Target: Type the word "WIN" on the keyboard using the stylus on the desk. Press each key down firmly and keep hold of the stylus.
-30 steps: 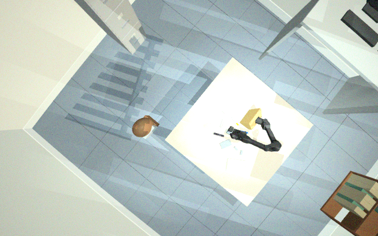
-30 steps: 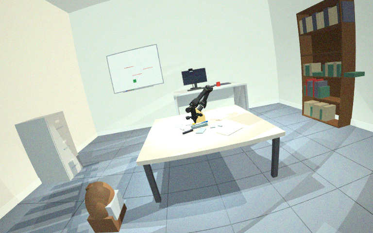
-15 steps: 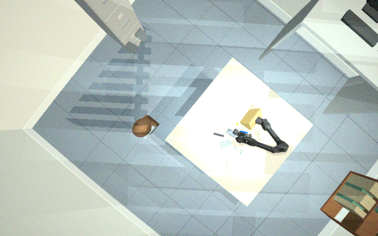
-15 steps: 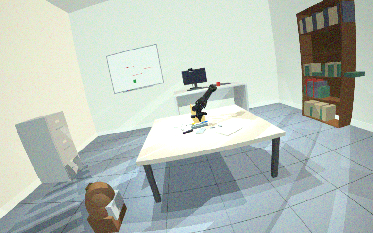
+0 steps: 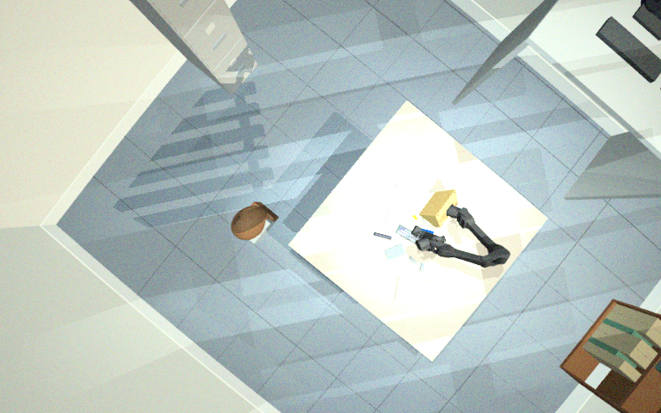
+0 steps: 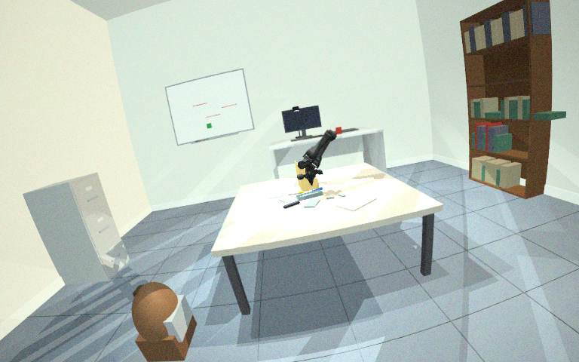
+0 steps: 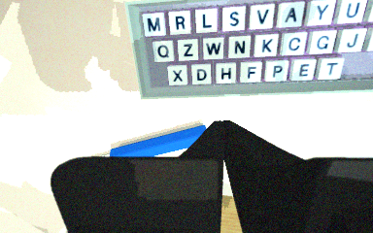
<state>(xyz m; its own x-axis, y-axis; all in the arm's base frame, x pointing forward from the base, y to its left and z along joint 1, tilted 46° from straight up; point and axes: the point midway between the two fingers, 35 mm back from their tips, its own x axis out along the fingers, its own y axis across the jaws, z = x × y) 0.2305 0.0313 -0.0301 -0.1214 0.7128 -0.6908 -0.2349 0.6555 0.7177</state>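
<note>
Stylus (image 5: pixel 381 236) lies apart; gripper (image 7: pixel 223 127) closed, empty, near keyboard (image 7: pixel 266 49).

Top looks straight down from high up, exterior stands far off across the room (both share the desk (image 5: pixel 478 169)), wrist hovers close.

a brown globe (image 6: pixel 151 309) sits on the floor; a bookshelf (image 6: pixel 506 96) stands by the wall.

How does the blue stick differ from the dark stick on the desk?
The blue stick lies beside the shut gripper, on the arm's side of the keyboard. The dark stick lies beyond the keyboard, apart from the gripper. Both lie flat on the desk, unheld.
</note>
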